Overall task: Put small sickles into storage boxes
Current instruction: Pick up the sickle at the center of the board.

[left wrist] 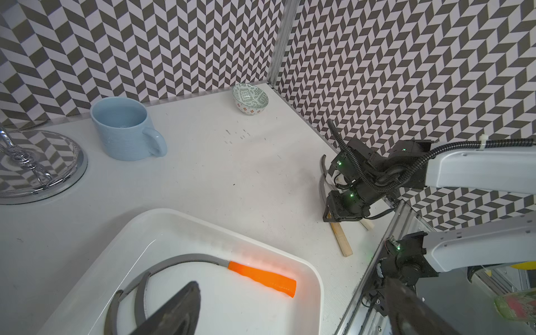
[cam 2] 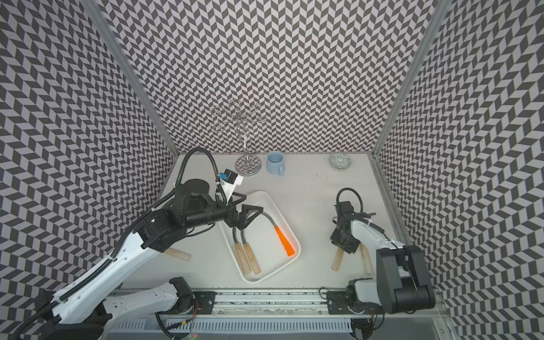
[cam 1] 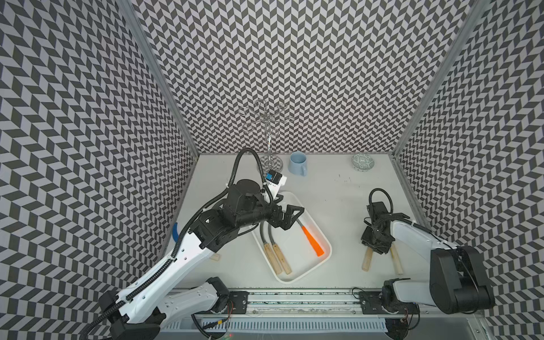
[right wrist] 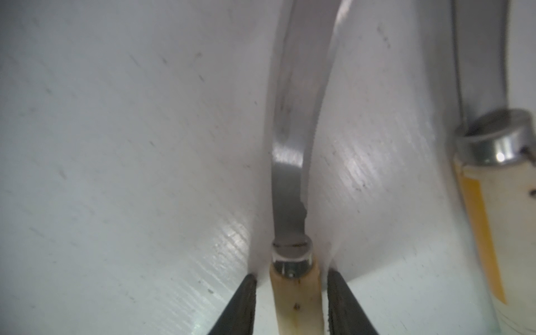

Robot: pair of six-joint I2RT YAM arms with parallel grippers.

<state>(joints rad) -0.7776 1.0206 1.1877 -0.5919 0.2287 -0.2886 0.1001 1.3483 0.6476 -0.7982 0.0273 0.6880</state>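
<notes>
Straddling the wooden handle of a sickle close to where the blade begins, the right fingers stand narrow, one on each side. A sliver of table shows between finger and wood on at least one side, so I judge them not yet clamped. That sickle lies flat, its long axis running straight away from the fingers, with the handle end toward the robot's base and the blade curving off toward the far edge, so the fingers cross it squarely. A second wooden-handled sickle lies just beside it, clear of the fingers. The right fingers are plainly the nearer pair here.

Farther in, toward the robot's left and well apart from these two, the white tray lies slantwise at mid-table. It holds two wooden-handled sickles and the orange-handled one. Over its far end the left fingers hang spread wide, holding nothing. One more handle peeks from under the left arm.
</notes>
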